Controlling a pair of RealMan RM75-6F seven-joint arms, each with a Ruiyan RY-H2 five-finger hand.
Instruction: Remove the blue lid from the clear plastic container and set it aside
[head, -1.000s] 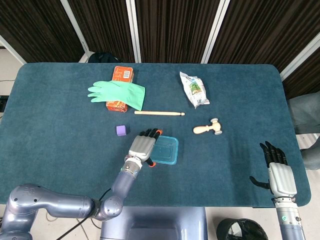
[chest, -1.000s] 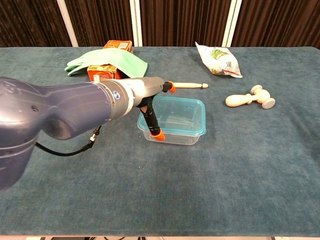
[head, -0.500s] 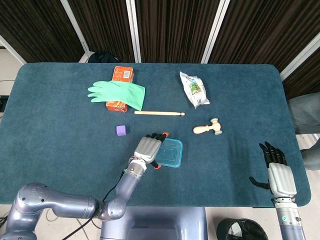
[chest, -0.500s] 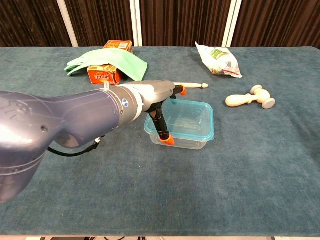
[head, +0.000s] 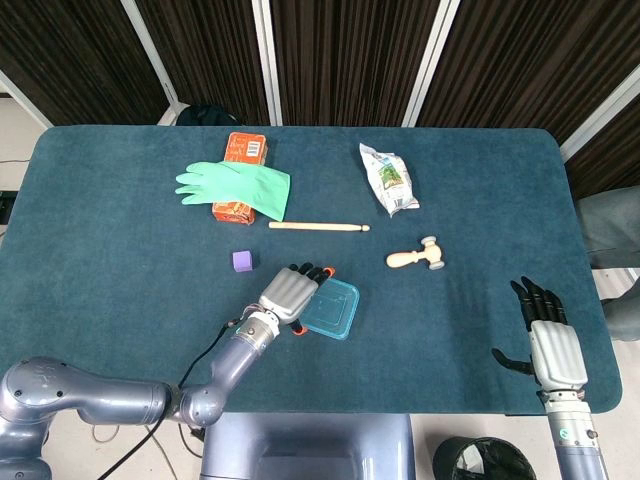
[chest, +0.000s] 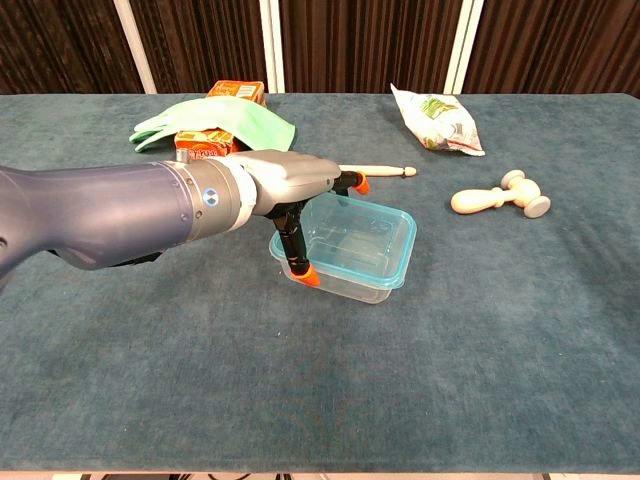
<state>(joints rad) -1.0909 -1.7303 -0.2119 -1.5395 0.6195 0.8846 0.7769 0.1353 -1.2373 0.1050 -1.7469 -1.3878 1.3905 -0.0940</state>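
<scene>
The clear plastic container (head: 332, 312) sits near the table's front middle, and its blue lid (chest: 362, 232) is on it. My left hand (head: 286, 294) grips the container's left end. In the chest view the left hand (chest: 288, 184) has its fingers over the lid's far left edge. Its orange-tipped thumb presses the near left corner. The container lies turned at an angle on the cloth. My right hand (head: 548, 346) hangs at the table's front right edge, fingers spread, holding nothing.
A green glove (head: 236, 185) lies over an orange box (head: 244, 150) at the back left. A wooden stick (head: 318, 227), a purple cube (head: 243, 261), a wooden mallet (head: 416, 258) and a snack bag (head: 389, 178) lie behind the container.
My left hand dragged the container right, then back left, turning it. The lid stays on it. The right hand shifted slightly.
</scene>
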